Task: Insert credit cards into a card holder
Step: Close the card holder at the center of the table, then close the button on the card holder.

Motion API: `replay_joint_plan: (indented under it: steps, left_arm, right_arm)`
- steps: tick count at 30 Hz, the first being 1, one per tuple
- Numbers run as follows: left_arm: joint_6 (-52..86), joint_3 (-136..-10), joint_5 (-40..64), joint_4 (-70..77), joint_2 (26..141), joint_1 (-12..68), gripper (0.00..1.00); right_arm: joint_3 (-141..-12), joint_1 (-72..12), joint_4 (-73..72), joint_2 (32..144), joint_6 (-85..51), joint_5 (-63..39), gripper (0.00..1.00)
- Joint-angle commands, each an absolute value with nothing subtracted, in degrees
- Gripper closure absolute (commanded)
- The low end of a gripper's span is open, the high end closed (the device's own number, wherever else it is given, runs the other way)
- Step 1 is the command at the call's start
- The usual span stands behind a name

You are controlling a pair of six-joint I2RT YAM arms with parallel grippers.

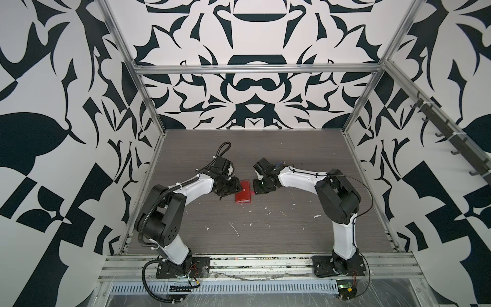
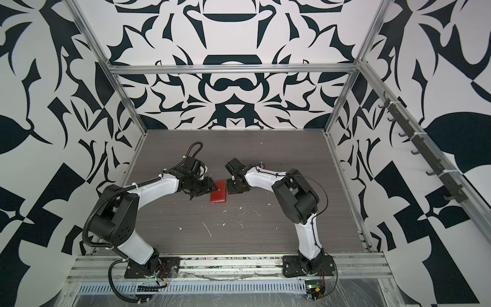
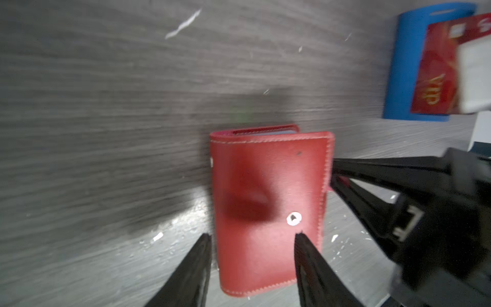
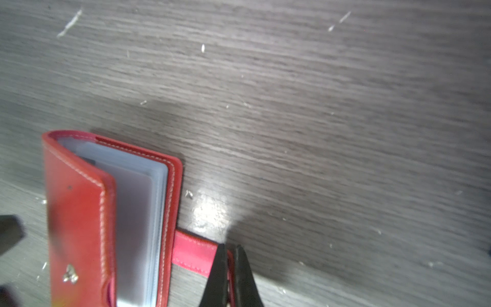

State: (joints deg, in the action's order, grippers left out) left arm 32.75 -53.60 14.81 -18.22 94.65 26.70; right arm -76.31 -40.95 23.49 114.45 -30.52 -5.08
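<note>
Risk: right gripper (image 4: 230, 247), clenched at lower centre on just the end of the snap tab (image 4: 194, 255) of the red leather-like book-style card holder (image 4: 77, 212), may slip off; left gripper (image 3: 252, 235) gapes empty.

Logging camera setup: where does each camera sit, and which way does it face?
Top views: high behind the bases, looking down at the table; left arm, right arm show.
Left wrist: looks past the open left gripper at the card holder; right gripper visible.
Right wrist: past the right gripper, shut on the card holder's tab.
All share the card holder.
</note>
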Motion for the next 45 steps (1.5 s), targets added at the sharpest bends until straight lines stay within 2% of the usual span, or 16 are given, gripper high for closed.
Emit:
replay_joint_plan:
  steps: [1, 13, 24, 33, 35, 39, 42, 45]
  left_arm:
    - [32.4, -52.6, 15.4, -17.9, 96.5, 26.7, 0.47]
    - [33.9, -52.9, 14.2, -18.3, 100.8, 26.8, 0.57]
    - [34.3, -52.5, 13.8, -18.2, 101.2, 26.9, 0.58]
    - [34.3, -52.2, 14.4, -17.7, 101.3, 26.9, 0.58]
    - [34.2, -52.1, 14.6, -17.7, 101.3, 27.0, 0.58]
    - [34.2, -52.1, 14.8, -17.6, 100.5, 27.1, 0.58]
    - [33.9, -52.2, 14.1, -18.2, 98.8, 26.9, 0.57]
    - [33.5, -52.4, 12.1, -19.6, 96.6, 27.0, 0.56]
  right_arm:
    - [-76.9, -40.9, 23.7, 111.6, -31.1, -4.8, 0.98]
    - [-74.7, -40.9, 18.8, 109.6, -32.3, -10.0, 0.99]
    - [-73.0, -40.9, 9.2, 110.9, -36.0, -19.9, 0.99]
    - [-71.9, -41.0, 4.6, 113.1, -38.5, -22.8, 1.0]
    - [-71.4, -40.9, 3.9, 113.3, -38.7, -22.8, 0.97]
    - [-71.2, -40.9, 3.6, 113.9, -39.1, -23.1, 0.86]
    - [-70.4, -40.9, 3.0, 113.9, -39.5, -22.7, 0.74]
    - [-69.7, -40.8, 2.6, 113.8, -39.9, -22.5, 0.68]
